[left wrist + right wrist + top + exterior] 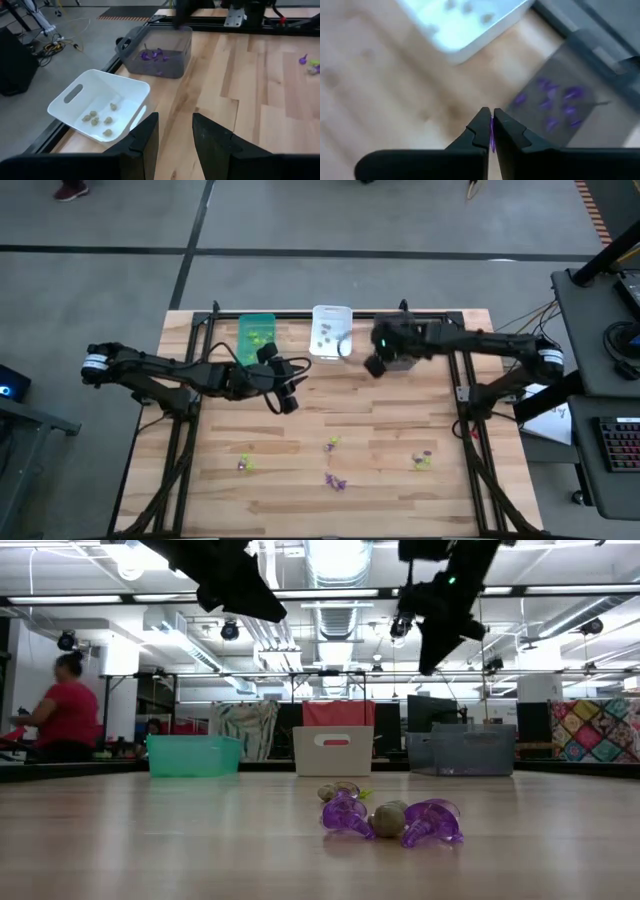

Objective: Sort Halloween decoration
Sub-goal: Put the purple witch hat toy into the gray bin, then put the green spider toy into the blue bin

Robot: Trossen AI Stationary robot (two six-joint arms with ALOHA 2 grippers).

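Purple trinket (492,136) is sitting pinched betw. shut fingers of right gripper (492,131), w/ dark grey bin (580,95) lying just ahead & below it, while left gripper (175,131) is hanging part-open, empty, nearer white bin (75,94).

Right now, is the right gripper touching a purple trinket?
Touching. The right wrist view shows the right gripper shut on a purple trinket, pinched between its fingertips.

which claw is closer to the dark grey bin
Right. The right claw hangs by the dark grey bin, pinching a purple trinket. The left claw is farther off, nearer the white bin.
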